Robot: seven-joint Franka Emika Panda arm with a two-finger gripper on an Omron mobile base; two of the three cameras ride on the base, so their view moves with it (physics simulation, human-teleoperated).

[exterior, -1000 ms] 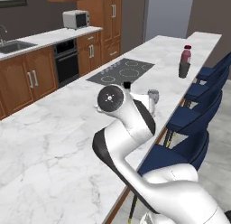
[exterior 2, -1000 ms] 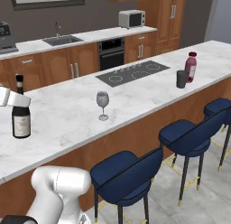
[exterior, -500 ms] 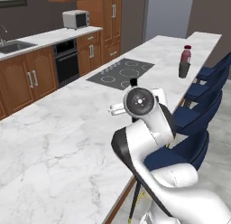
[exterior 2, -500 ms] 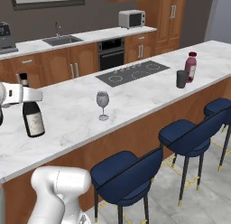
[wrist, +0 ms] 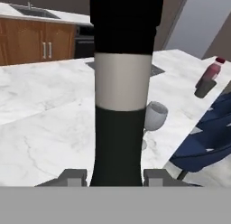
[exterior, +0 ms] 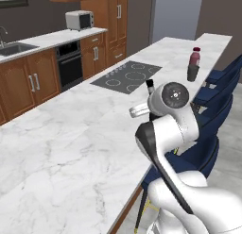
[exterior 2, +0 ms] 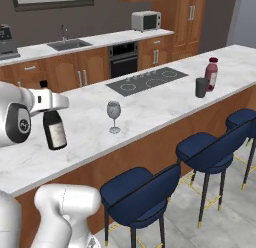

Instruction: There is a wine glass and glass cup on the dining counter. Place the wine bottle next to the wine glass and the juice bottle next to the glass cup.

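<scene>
We see a white worktop (exterior 2: pixel 150 109) veined with grey, its grey cooktop (exterior 2: pixel 146 80) marked with pale rings. On it the wine bottle (exterior 2: pixel 53 128) is black with a pale label band. Beside it, the wine glass (exterior 2: pixel 114 116) is clear pale grey. Beyond the cooktop stand a magenta juice bottle (exterior 2: pixel 211 74) with a dark red cap and a smoky dark cup (exterior 2: pixel 201 87). The stools (exterior 2: pixel 210 152) are navy.

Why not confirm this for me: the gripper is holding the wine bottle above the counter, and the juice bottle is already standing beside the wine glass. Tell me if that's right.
Not quite. The gripper does hold the wine bottle above the counter, but the juice bottle stands beside the dark glass cup, far from the wine glass. The right base view shows it.
</scene>
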